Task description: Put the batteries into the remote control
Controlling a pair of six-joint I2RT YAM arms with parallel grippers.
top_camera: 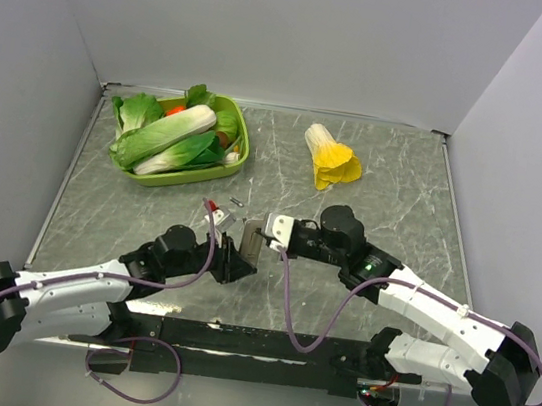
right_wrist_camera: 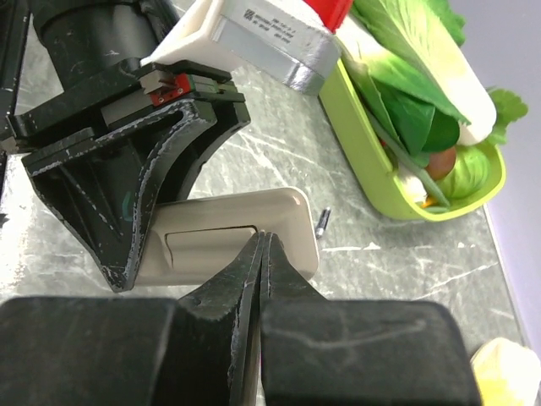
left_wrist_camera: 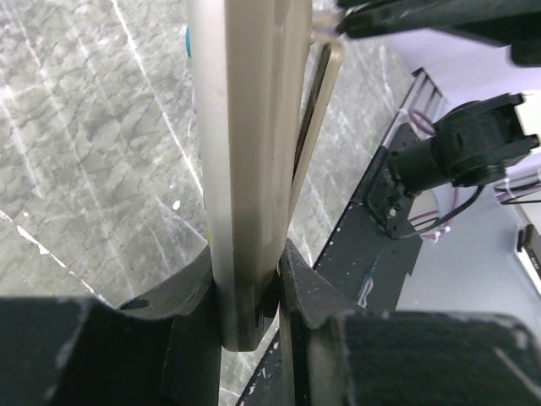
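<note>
The remote control (left_wrist_camera: 245,169) is held on edge, and my left gripper (left_wrist_camera: 250,296) is shut on its lower end. Its grey-beige back faces the right wrist view (right_wrist_camera: 287,211). A thin beige battery cover (left_wrist_camera: 319,118) stands lifted away from the back. My right gripper (right_wrist_camera: 262,241) is shut with its tips at the cover's edge, over the recess. In the top view the two grippers, left (top_camera: 236,259) and right (top_camera: 259,245), meet at the remote (top_camera: 250,242). One dark battery (right_wrist_camera: 323,222) lies on the table beyond the remote, also in the top view (top_camera: 238,201). The second battery is not visible.
A green basket (top_camera: 241,148) of toy vegetables stands at the back left, close behind the battery (right_wrist_camera: 363,144). A yellow-and-white toy cabbage (top_camera: 331,158) lies at the back centre. The black base rail (top_camera: 261,343) runs along the near edge.
</note>
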